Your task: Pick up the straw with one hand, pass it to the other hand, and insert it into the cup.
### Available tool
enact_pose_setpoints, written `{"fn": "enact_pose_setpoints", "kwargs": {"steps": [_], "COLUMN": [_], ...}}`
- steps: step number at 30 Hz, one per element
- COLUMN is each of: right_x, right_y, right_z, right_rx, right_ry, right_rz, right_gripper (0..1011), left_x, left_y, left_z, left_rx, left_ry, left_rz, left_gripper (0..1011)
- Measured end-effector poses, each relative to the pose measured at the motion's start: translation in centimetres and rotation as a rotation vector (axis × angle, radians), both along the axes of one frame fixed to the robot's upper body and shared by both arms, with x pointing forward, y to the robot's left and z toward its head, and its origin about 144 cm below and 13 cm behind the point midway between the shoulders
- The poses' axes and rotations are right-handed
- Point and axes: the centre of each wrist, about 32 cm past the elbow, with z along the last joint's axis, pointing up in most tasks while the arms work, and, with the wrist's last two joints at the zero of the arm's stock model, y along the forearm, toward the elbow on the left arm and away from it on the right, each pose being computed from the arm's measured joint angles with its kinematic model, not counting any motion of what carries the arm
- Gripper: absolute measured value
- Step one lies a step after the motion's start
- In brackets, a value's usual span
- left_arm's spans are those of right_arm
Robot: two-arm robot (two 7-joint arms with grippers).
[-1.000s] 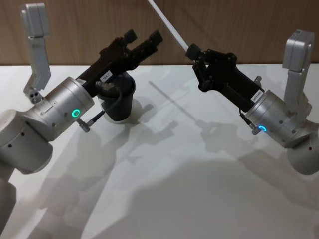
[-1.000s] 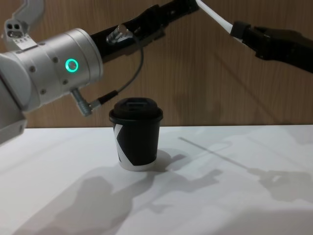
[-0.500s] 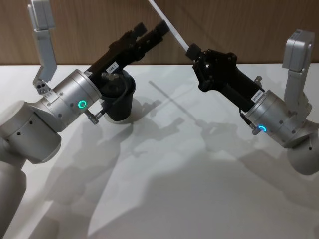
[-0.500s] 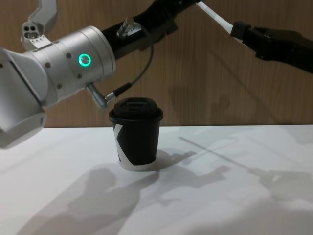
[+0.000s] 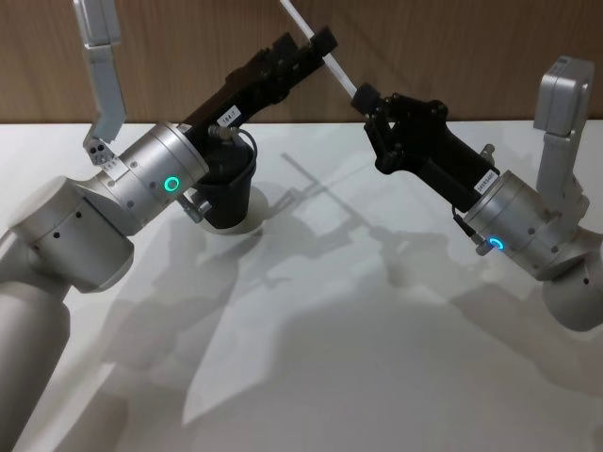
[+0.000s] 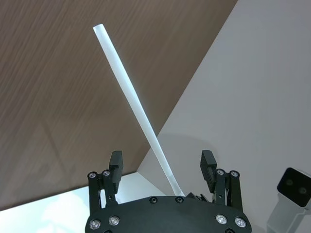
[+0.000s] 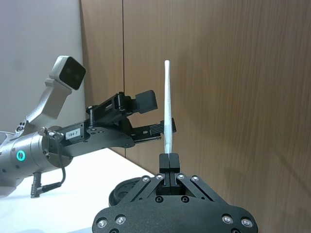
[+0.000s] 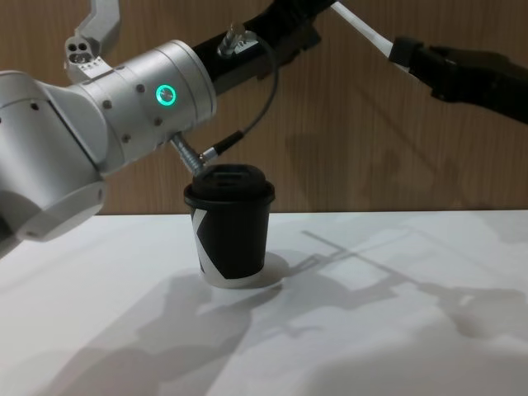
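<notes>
Right gripper (image 5: 362, 95) pinches white straw (image 5: 339, 72) aloft | left gripper (image 6: 162, 161), fingers spread, straddles straw untouched | lidded black cup (image 8: 231, 227) left of centre on table (image 8: 388, 330)

It looked like a robot test lab: a white worktop (image 5: 377, 377) stood before a wood-panelled wall (image 5: 452, 47).
</notes>
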Motion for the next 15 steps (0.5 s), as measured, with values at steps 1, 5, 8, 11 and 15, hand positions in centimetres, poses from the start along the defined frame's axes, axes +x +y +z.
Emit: {"fn": "enact_pose_setpoints", "kwargs": {"steps": [1,5,8,11,15], "right_x": [0.0,0.0,0.0,0.0,0.0], "right_y": [0.0,0.0,0.0,0.0,0.0], "right_z": [0.0,0.0,0.0,0.0,0.0], "right_rx": [0.0,0.0,0.0,0.0,0.0], "right_ry": [0.0,0.0,0.0,0.0,0.0], "right_rz": [0.0,0.0,0.0,0.0,0.0], "right_gripper": [2,2,2,2,1], "left_x": [0.1,0.5,0.7,1.0,1.3], "left_y": [-0.1,-0.4,-0.6,-0.8,-1.1], "left_z": [0.0,0.0,0.1,0.1,0.2], "left_rx": [-0.001,-0.005,-0.007,-0.008,-0.01], "left_ry": [0.0,0.0,0.0,0.0,0.001], "left_rz": [-0.002,-0.004,-0.005,-0.006,-0.008], "left_gripper": [1003,1003,1003,1003,1003]}}
